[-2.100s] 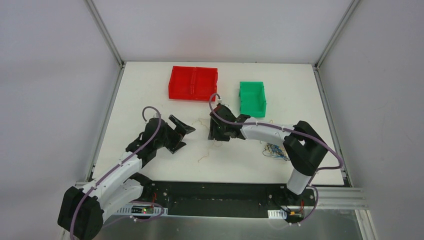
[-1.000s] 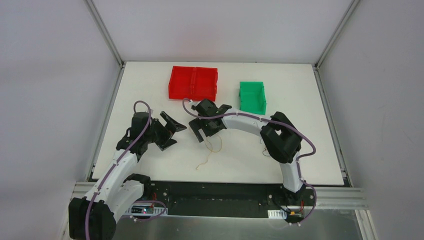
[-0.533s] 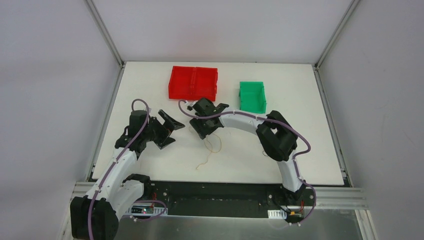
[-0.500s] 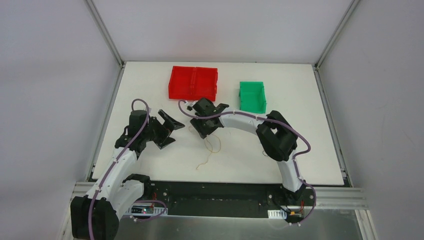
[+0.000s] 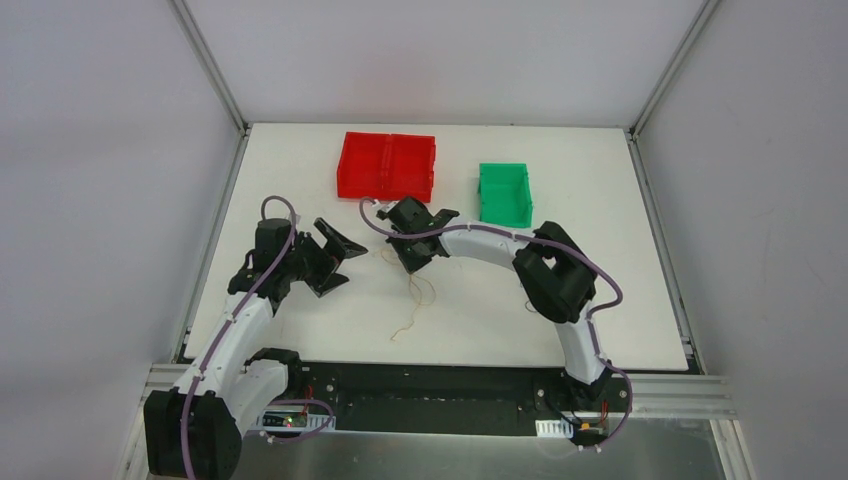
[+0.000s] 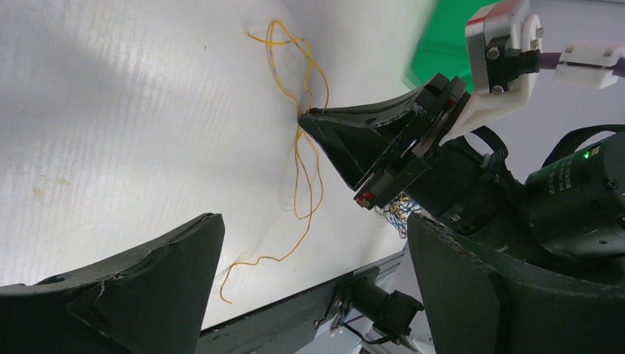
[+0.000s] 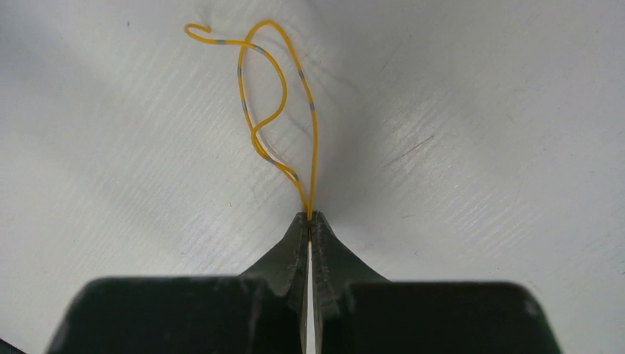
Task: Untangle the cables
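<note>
The right end effector point(image 7: 309, 223) had its 2 jaws pressed together on an orange-yellow cable point(image 7: 315, 140), pinching the strand right at the tips, down against the white desk point(image 5: 300, 180). From that pinch, 1 part of the cable curled forward in a loop lying flat on the surface. The rest trailed back toward the near edge of the desk. Gripping with only the very tips probably served to catch a hair-fine wire lying flat, and it left the loop free to be drawn out.

The left end effector point(image 5: 350, 265) hovered just beside it on the left, its jaws spread wide with nothing between them. It faced the pinched strand, likely placed to take a 2nd hold so the 2 arms could pull the cable straight.

A small clump of blue wires point(image 6: 393, 212) showed behind the right end effector in the left wrist view, apart from the yellow strand. A red bin point(image 5: 387, 165) and a green bin point(image 5: 503, 195) sat at the far side of the desk. Both were empty.
</note>
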Robot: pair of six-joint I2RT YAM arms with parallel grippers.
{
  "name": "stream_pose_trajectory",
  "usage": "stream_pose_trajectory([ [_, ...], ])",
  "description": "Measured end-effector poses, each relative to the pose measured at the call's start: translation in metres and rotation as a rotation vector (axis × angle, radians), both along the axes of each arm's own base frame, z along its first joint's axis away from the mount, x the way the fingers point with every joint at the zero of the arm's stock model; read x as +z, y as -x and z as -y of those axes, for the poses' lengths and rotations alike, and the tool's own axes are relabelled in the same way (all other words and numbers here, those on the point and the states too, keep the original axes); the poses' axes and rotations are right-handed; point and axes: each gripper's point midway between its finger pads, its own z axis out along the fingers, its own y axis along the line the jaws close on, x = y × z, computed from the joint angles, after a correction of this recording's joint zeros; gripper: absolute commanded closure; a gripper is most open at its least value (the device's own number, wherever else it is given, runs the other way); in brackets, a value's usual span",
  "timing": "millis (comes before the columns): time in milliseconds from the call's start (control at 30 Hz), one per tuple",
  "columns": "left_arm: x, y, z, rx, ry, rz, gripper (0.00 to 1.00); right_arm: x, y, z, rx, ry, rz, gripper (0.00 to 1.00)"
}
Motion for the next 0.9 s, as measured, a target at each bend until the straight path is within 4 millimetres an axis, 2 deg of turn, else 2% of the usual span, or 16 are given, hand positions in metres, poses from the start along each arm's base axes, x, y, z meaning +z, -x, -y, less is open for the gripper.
stream_pose_trajectory([
  [133,0.0,0.0,-0.002,0.002,0.0,0.001,0.0,0.005,0.006,0.003,-0.061,-0.032,-0.037,1.0],
  [267,0.001,0.0,-0.002,-0.005,0.006,0.001,0.0,0.036,0.002,0.0,-0.138,-0.143,-0.078,1.0],
  [367,0.001,0.002,-0.002,-0.015,0.002,-0.004,0.0,0.067,-0.015,0.003,-0.215,-0.233,-0.078,1.0],
  [467,0.003,0.002,-0.002,-0.023,-0.003,0.003,0.0,0.101,-0.041,0.006,-0.296,-0.327,-0.056,1.0],
  [633,0.006,0.003,0.001,-0.045,0.003,0.008,0.0,0.134,-0.068,0.009,-0.368,-0.395,-0.023,1.0],
  [700,0.007,0.003,0.001,-0.056,0.001,0.008,0.0,0.155,-0.078,0.005,-0.382,-0.422,0.001,1.0],
  [900,0.034,-0.005,0.002,-0.092,-0.015,0.078,0.0,0.217,-0.114,-0.005,-0.401,-0.523,0.082,1.0],
])
